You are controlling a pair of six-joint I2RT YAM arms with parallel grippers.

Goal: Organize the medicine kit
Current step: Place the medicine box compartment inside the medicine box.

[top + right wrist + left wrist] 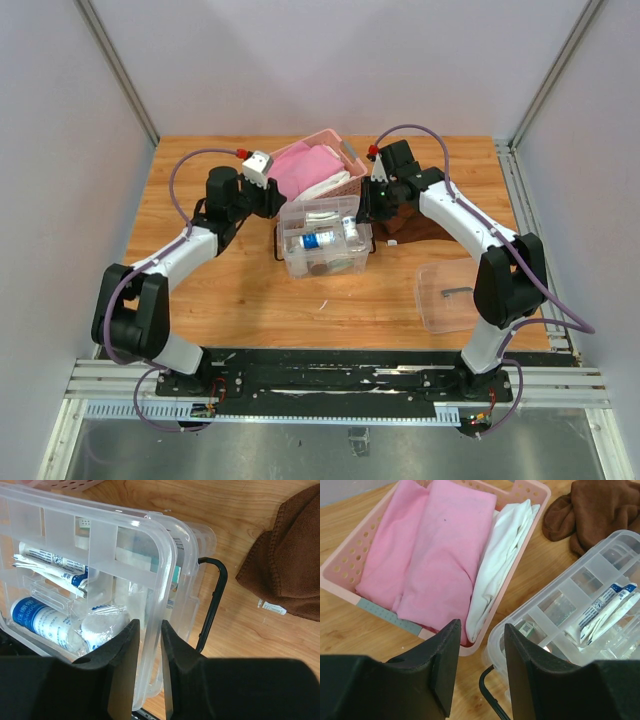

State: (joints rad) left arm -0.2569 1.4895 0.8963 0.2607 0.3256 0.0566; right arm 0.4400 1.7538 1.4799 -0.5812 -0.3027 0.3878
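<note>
Slip risk: right gripper [146, 642] pinches divided tray [95, 530] rim; thin hold may tilt tray, spilling packets [50, 565] into box [194, 540]. Left gripper [481, 650] spread, empty, left of box.

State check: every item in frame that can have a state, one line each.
box: open, lid off
lid: lying on the table, right of the box
tray: on top of the box, rim between the right tool's fingers
left tool: open, empty
right tool: shut on tray rim
pink cloth: folded, in the basket
brown cloth: crumpled on the table
</note>
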